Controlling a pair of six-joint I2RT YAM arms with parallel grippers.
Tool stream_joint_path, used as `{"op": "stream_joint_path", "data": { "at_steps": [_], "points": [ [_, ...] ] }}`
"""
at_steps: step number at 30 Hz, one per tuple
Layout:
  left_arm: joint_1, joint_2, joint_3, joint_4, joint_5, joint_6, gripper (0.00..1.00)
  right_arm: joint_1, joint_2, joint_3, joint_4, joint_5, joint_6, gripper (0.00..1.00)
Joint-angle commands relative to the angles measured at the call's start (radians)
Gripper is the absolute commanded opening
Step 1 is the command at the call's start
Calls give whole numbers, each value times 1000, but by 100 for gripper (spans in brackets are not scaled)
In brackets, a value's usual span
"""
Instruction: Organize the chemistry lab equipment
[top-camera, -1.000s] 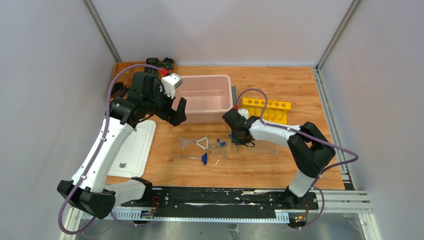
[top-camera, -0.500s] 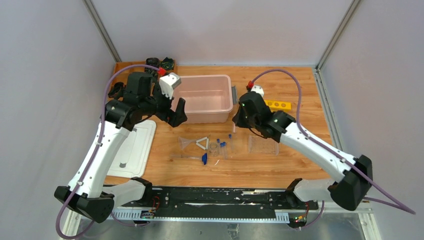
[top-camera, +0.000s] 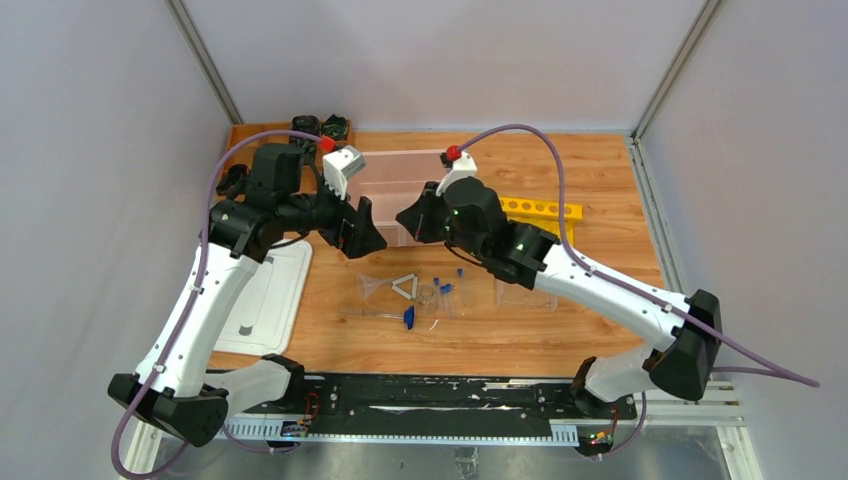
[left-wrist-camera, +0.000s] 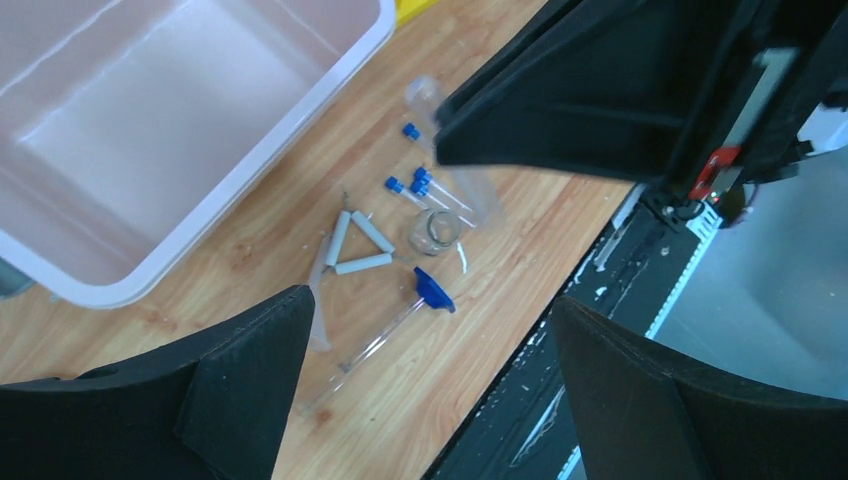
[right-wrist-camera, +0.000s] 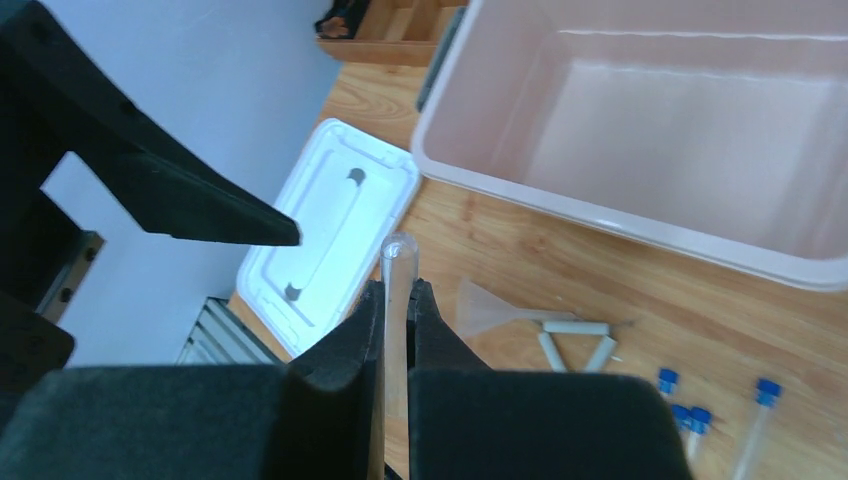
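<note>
My right gripper (top-camera: 412, 222) is shut on a clear tube (right-wrist-camera: 398, 290) and holds it in the air at the front edge of the pink bin (top-camera: 400, 160). My left gripper (top-camera: 362, 236) is open and empty, hovering above the small items. On the table lie a clear funnel (top-camera: 375, 287), a white triangle (top-camera: 404, 287), a tiny clear dish (top-camera: 428, 294), several blue-capped tubes (top-camera: 441, 284), a blue-tipped thin rod (top-camera: 408, 318) and a clear tube rack (top-camera: 526, 292). The left wrist view shows the triangle (left-wrist-camera: 355, 245), the dish (left-wrist-camera: 435, 230) and the rod (left-wrist-camera: 432, 290).
The pink bin (right-wrist-camera: 650, 130) is empty. A white lid (top-camera: 265, 295) lies at the left and shows in the right wrist view (right-wrist-camera: 330, 235). A yellow rack (top-camera: 545, 210) stands behind the right arm. A wooden box (top-camera: 242, 135) sits at the back left corner.
My right gripper has risen from the table beside the clear rack and swung left toward the bin with the tube in it. My left gripper has shifted slightly right.
</note>
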Motion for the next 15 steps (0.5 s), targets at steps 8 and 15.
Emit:
{"op": "stream_joint_path", "data": {
  "at_steps": [8,15],
  "points": [
    [3,-10,-16,84,78,-53,76,88,38,51,252,33,68,0],
    [2,-1,-23,95,89,-85,49,99,38,47,269,41,68,0]
  ]
}}
